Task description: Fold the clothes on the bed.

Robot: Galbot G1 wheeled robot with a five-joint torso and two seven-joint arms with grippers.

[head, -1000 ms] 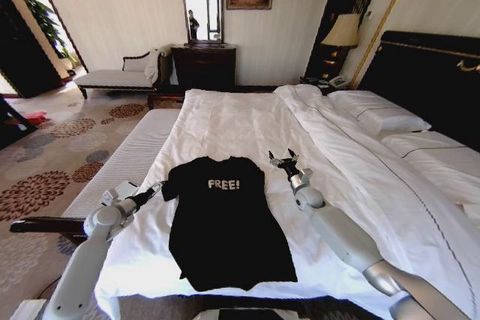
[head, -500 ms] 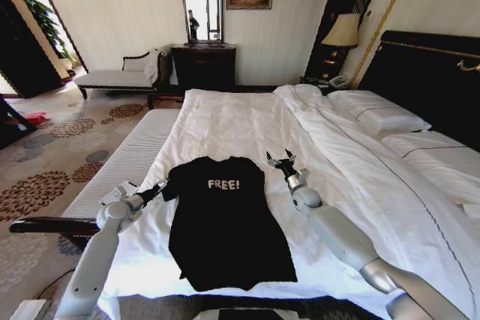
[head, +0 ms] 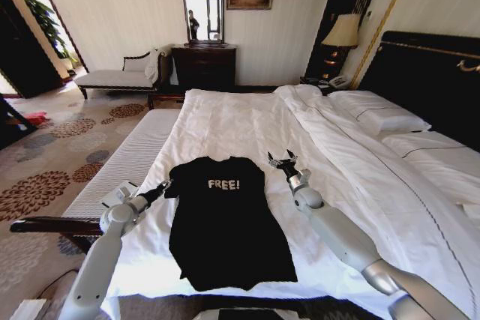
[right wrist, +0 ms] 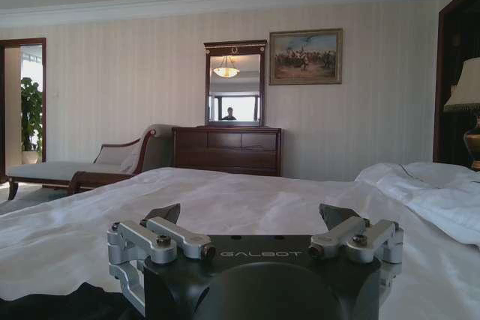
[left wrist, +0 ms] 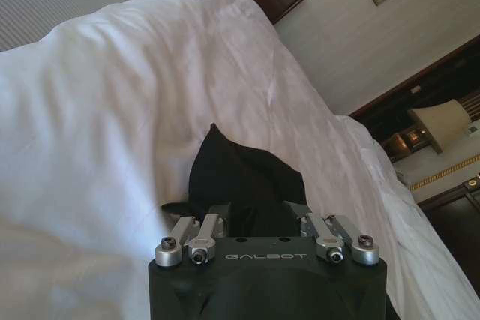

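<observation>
- I face a hotel-style bedroom: the bed (head: 247,121) with white bedding fills the middle, a dresser (head: 203,66) with a mirror (head: 202,3) stands against the wall beyond its far end, and a lamp (head: 343,31) glows near the headboard (head: 427,80).
- The shirt (head: 225,222), black with white "FREE!" lettering, lies flat on the near part of the bed, collar toward the dresser, hem toward me.
- My left claw (head: 160,188) sits at the shirt's left sleeve, its tips at the sleeve's edge; in my left wrist view the black sleeve lies between my fingers (left wrist: 196,231), which are closing on it.
- My right claw (head: 283,161) hangs just beside the shirt's right shoulder, above the white sheet, clear of the cloth, its fingers (right wrist: 169,213) wide apart.
</observation>
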